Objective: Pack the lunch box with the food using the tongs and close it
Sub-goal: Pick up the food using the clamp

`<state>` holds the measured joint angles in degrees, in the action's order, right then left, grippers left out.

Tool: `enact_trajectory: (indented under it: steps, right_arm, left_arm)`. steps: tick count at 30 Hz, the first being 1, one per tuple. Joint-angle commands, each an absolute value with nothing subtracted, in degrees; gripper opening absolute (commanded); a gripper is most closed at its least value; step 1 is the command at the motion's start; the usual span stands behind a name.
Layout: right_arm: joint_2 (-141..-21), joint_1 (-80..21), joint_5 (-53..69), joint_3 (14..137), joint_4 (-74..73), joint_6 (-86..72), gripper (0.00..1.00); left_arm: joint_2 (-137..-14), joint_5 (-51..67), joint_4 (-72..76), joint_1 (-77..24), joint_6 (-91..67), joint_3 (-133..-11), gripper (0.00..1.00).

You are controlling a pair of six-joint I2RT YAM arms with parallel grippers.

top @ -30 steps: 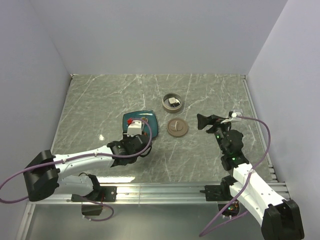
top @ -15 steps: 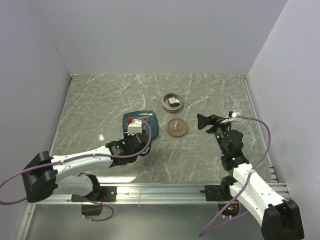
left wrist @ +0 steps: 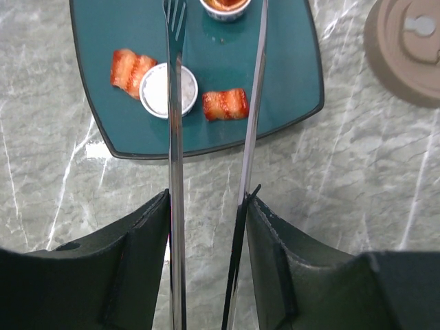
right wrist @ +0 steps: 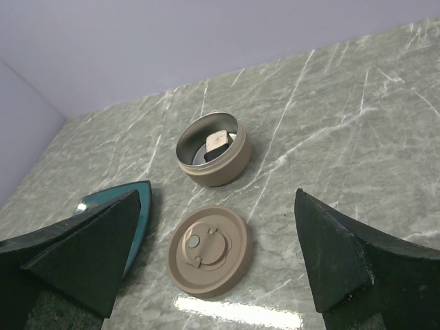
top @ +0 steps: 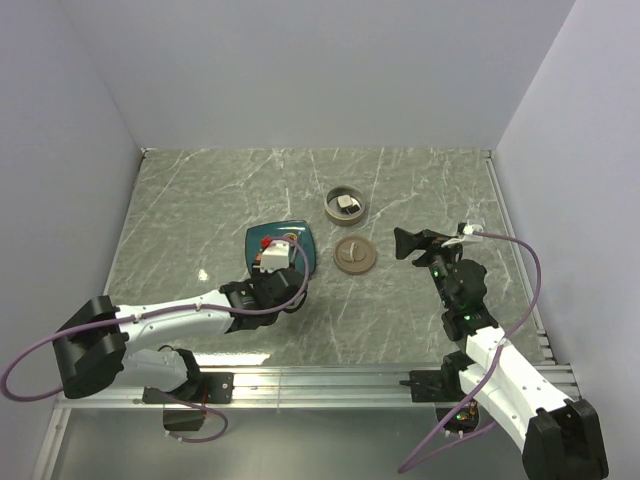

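Observation:
My left gripper point(left wrist: 208, 199) is shut on the slim metal tongs point(left wrist: 176, 172), one finger pressing each arm. The tongs' arms stand apart and reach out over the teal plate point(left wrist: 289, 103). On the plate lie food pieces: a white round point(left wrist: 159, 93) under the left tong arm, an orange-red bit point(left wrist: 225, 104) between the arms, and another point(left wrist: 130, 69) to the left. The round silver lunch box point(right wrist: 213, 148) stands open with two pieces point(right wrist: 218, 143) inside. Its tan lid point(right wrist: 208, 249) lies flat on the table nearby. My right gripper point(right wrist: 217, 194) hovers open to the right of lid and tin, holding nothing.
In the top view the plate point(top: 303, 248) sits left of the lid point(top: 355, 256), with the tin point(top: 346, 205) behind them. Grey marble table all round, walls on three sides, a metal rail along the near edge.
The left wrist has shifted slightly right and forward over the plate with the tongs still in its grip. The right arm has not moved.

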<state>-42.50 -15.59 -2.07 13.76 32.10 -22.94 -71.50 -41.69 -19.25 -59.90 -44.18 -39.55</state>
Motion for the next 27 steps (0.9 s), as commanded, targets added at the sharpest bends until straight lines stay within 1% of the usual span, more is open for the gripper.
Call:
enact_trajectory:
  steps: [1,4,9,12,22,27]
  right_arm:
    - [-42.01,-15.12,-1.84,13.54,32.87,-22.94,1.00]
    - [-42.01,-15.12,-1.93,13.54,32.96,-22.94,1.00]
    - [-42.36,-15.12,-1.93,13.54,33.05,-22.94,1.00]
    - [-42.19,-15.12,-1.85,13.45,33.05,-22.94,1.00]
    - [-42.01,-15.12,-2.02,13.27,33.22,-23.03,1.00]
    - [-42.27,-15.12,-2.11,13.27,33.22,-23.03,1.00]
  left_arm:
    - [-72.60,-41.04,-18.37,-60.21,-43.42,-41.40,0.52]
    - [-72.77,-41.04,-18.37,-60.21,-43.51,-41.49,0.50]
    - [-71.63,-41.48,-17.93,-60.29,-43.33,-41.05,0.35]
    - [-71.37,-41.66,-17.93,-60.29,-43.24,-41.13,0.32]
    - [-69.00,-43.94,-18.02,-60.29,-42.19,-42.36,0.28]
    - [-67.33,-44.82,-17.93,-60.12,-41.22,-43.07,0.28]
